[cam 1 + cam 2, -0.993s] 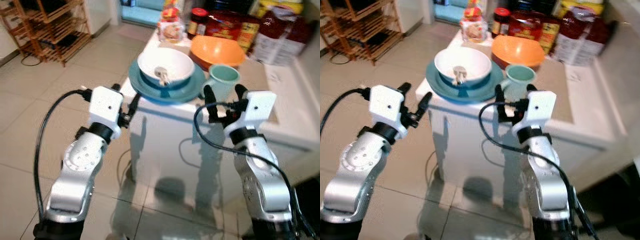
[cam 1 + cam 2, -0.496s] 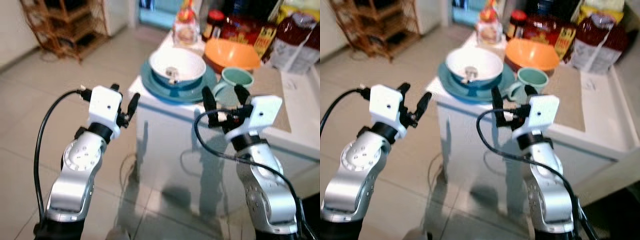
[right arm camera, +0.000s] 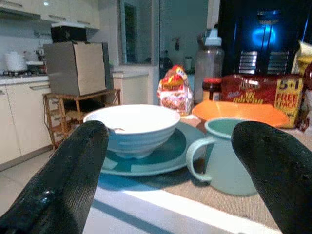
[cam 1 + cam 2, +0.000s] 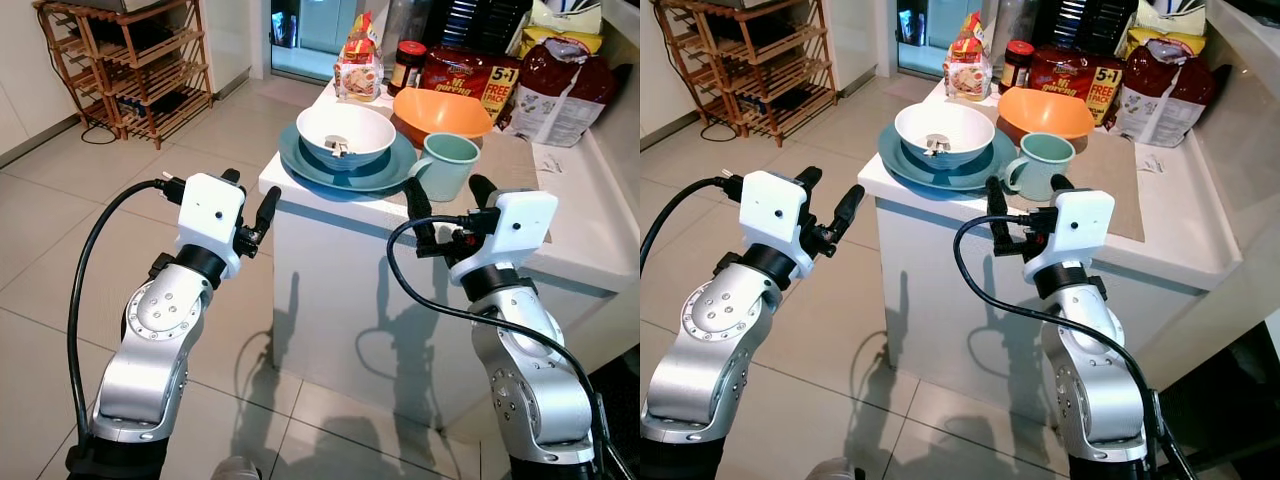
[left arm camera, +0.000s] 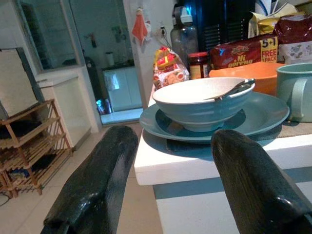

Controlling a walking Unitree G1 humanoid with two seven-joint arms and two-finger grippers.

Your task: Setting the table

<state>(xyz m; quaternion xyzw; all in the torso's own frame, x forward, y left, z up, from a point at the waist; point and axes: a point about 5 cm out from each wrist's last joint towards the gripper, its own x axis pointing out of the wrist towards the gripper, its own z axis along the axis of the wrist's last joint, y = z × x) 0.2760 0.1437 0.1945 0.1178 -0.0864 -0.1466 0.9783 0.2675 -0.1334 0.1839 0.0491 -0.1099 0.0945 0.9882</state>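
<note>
Spoon (image 4: 333, 148) in white bowl (image 4: 345, 133): mostly in view, head and handle both show. Orange bowl (image 4: 440, 108): front hidden behind green mug (image 4: 447, 165). Wooden rack (image 4: 125, 60): cut off at top edge. Snack bags (image 4: 1160, 85): small print too small to read.

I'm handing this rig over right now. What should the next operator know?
Left claw: open, holding nothing, off the counter's corner near the plate.
Right claw: open, holding nothing, at the counter edge just before the mug.
Bowl with spoon sits on the plate; orange bowl behind.
Done: nothing picked up yet.
Left: grasp and set out the dishes.
</note>
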